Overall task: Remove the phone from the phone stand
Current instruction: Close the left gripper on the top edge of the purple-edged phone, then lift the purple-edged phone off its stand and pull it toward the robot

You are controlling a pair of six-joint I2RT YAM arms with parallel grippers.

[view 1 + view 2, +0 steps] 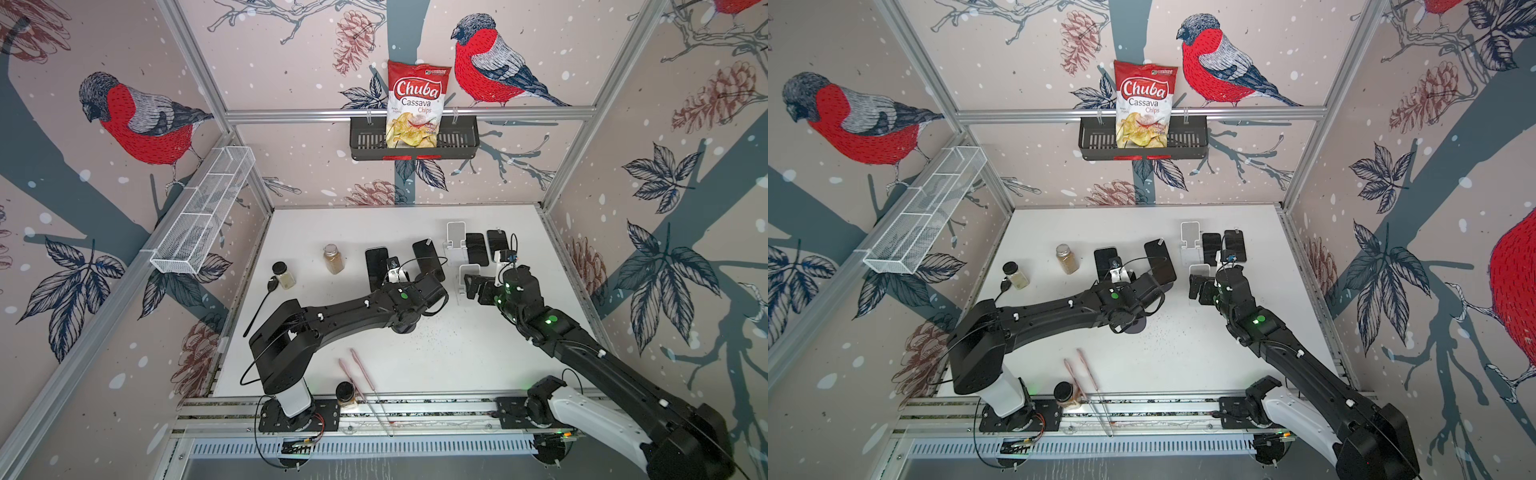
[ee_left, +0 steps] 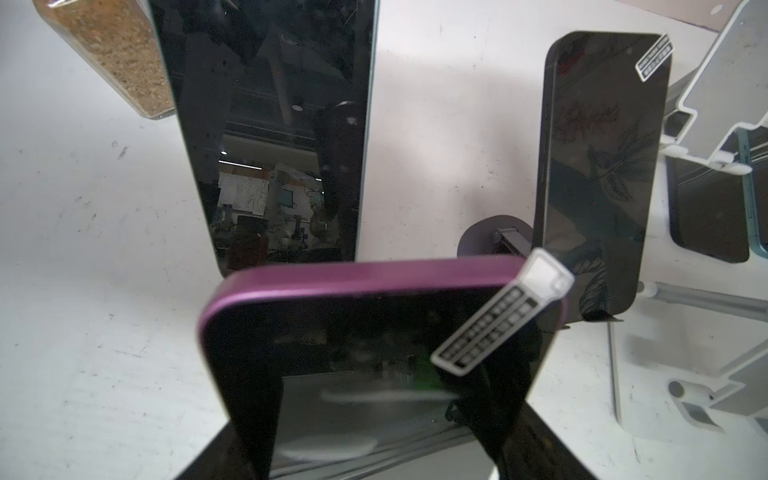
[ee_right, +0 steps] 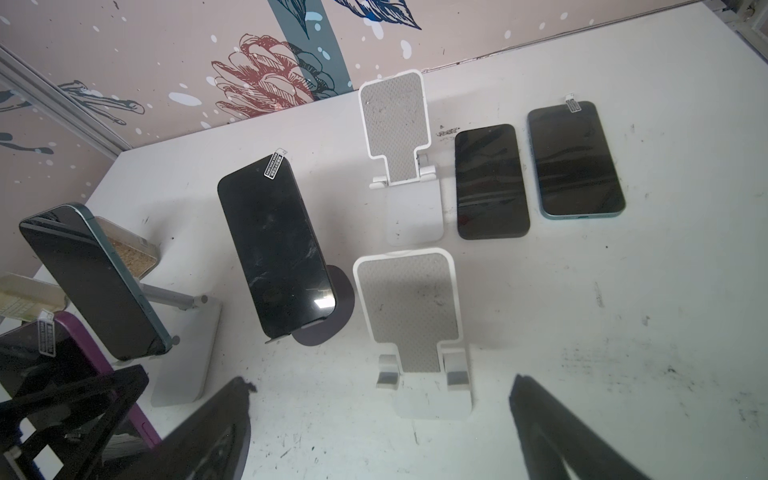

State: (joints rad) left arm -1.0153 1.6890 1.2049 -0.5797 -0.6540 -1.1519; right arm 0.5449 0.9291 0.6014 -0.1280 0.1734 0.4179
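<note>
The left gripper (image 2: 374,432) is clamped on the purple phone (image 2: 365,328), one finger on each long edge, with the phone's top end pointing away from the wrist. In both top views the wrist hides this phone, which is near the middle of the table (image 1: 332,353). Its phone stand is not visible, though the dark disc (image 1: 405,329) under the wrist is probably the base.

From above, a black phone (image 1: 428,257) leans on its own stand at the gripper's 1 to 2 o'clock and a teal-edged phone (image 1: 376,266) at 10 o'clock. At 3 o'clock the right gripper (image 1: 473,287) hangs wide open and empty near a bare white stand (image 3: 407,307).

The lift should go slowly up along the stand's lean, so the lower edge clears the lip without dragging the base. It should not push forward into those two neighbours.
</note>
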